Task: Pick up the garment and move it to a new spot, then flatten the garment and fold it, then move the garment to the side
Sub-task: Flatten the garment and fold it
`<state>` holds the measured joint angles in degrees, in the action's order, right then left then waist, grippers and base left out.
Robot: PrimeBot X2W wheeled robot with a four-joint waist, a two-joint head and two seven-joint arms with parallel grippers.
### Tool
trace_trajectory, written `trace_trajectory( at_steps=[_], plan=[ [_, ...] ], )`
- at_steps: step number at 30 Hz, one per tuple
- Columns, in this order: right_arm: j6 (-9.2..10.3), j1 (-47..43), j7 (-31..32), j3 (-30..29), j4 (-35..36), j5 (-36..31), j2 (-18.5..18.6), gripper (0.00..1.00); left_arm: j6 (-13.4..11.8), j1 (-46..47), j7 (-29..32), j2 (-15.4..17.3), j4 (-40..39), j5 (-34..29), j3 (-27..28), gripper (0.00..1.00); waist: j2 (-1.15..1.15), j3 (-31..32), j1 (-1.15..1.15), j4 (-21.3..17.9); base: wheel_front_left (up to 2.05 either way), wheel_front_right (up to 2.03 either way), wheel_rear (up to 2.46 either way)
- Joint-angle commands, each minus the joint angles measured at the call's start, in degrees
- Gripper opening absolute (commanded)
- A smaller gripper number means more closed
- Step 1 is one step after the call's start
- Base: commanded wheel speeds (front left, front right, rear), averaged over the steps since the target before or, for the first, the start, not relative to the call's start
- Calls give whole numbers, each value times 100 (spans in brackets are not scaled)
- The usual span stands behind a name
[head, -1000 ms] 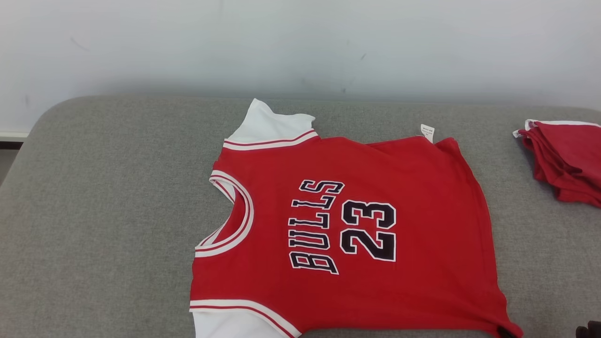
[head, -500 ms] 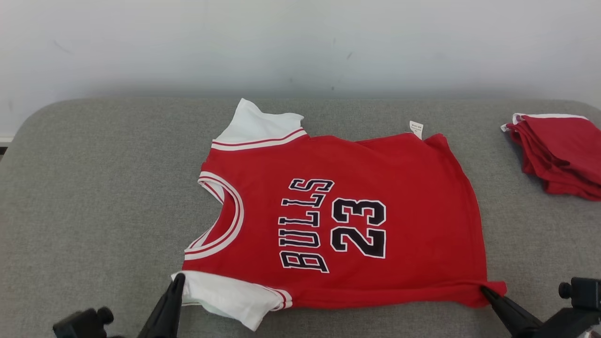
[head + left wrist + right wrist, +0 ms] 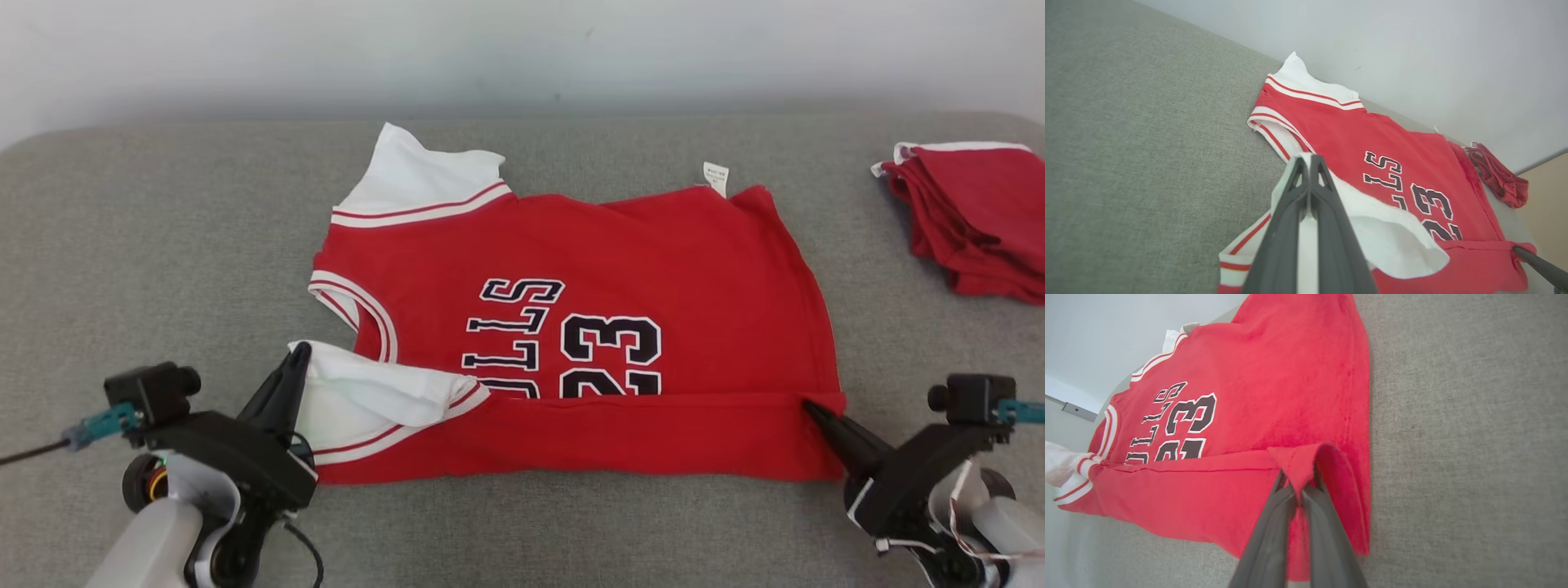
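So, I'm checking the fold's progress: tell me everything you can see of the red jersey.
The red jersey looks like soft knit, with white sleeves trimmed in red-and-white stripes, black white-edged "BULLS 23" print and a white tag. It lies on the grey cushion, neck toward the robot's left. Its near edge is folded over, covering part of the print. The left end effector is shut on the near sleeve, the right end effector on the hem corner.
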<state>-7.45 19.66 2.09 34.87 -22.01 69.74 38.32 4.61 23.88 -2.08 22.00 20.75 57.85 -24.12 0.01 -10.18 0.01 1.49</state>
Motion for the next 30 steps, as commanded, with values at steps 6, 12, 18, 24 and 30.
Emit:
trace_trajectory(
  at_steps=[6,12,18,24,30],
  plan=[
    [-2,440,-126,220,-427,-154,-202,0,190,577,-88,-148,994,-129,-194,0,-1,-168,-1,-99,0,0,0],
    [-2,521,-540,368,-713,-271,-281,100,264,675,-480,-228,1591,-229,-360,100,-1,24,-1,-121,0,0,0],
    [-2,259,-860,530,-707,-280,-140,100,300,419,-964,-223,1785,-169,-397,100,-1,346,-1,-99,0,0,0],
    [-2,-37,-1193,565,-555,-337,81,100,284,-78,-1260,-129,1500,-298,-239,100,-1,446,-1,-77,0,0,0],
    [-2,-244,-1387,492,-566,-401,117,100,147,-621,-1306,-184,1240,-557,-186,100,-1,358,-1,-38,0,0,0]
  ],
)
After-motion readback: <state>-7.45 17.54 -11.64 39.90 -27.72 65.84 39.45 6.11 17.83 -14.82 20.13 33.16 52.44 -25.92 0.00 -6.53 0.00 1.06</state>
